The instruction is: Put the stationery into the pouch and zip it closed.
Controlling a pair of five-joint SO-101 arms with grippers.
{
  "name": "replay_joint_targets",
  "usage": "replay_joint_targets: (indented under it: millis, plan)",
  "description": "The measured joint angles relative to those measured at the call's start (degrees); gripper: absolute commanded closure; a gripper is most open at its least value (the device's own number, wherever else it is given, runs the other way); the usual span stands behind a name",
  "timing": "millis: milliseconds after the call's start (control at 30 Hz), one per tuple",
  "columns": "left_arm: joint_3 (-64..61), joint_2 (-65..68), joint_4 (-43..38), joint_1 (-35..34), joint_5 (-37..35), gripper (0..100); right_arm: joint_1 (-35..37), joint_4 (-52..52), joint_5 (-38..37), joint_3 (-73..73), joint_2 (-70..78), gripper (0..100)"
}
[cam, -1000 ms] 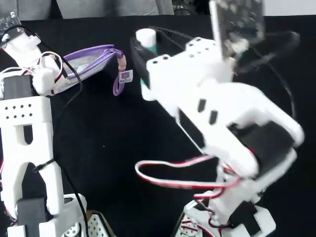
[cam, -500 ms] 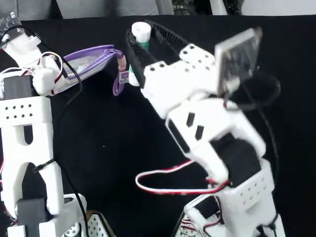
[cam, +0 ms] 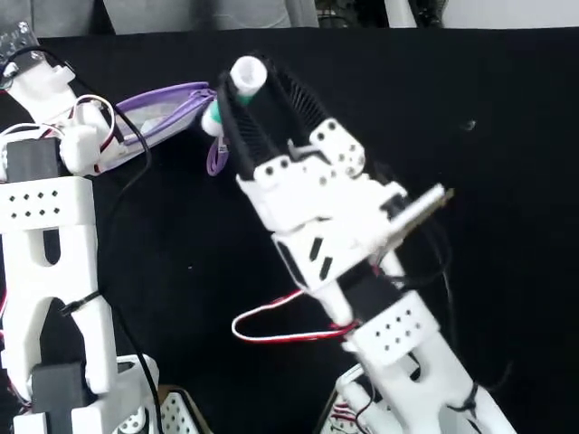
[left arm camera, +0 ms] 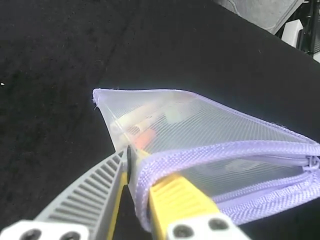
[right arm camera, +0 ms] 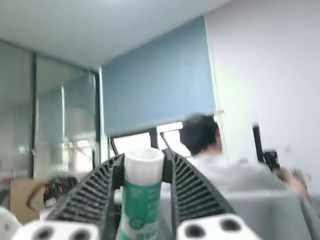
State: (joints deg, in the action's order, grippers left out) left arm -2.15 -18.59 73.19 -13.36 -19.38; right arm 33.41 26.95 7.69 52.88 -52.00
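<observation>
Left gripper (left arm camera: 134, 170): closed tight on one end of the clear, purple-zipped pouch (left arm camera: 200, 125), near the far left corner of the bench (cam: 181, 262). Right gripper (right arm camera: 142, 162): clamped on a white-capped glue stick (right arm camera: 141, 195), raised off the bench, just beside the pouch's zip-pull end.

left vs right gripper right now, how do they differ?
Load: left gripper clamps the pouch by its edge; right gripper clamps a glue stick. Colour: left gripper has one grey, one yellow finger; right gripper has two black. Aim: left gripper faces the table; right gripper tilts upward. Both are shut on something.
</observation>
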Motion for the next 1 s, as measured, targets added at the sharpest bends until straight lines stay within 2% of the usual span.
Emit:
replay_joint_targets:
  millis: [433,667,1000]
  plan:
    - [0.0,0.0,-0.09,0.0,0.0,97,0.18,18.37,0.0,-8.35,33.85,98.8]
    - [0.0,0.0,-0.09,0.0,0.0,97,0.18,19.87,0.0,-16.62,47.38,98.8]
    - [0.0,0.0,-0.44,0.0,0.0,97,0.18,19.87,0.18,-23.56,59.34,98.6]
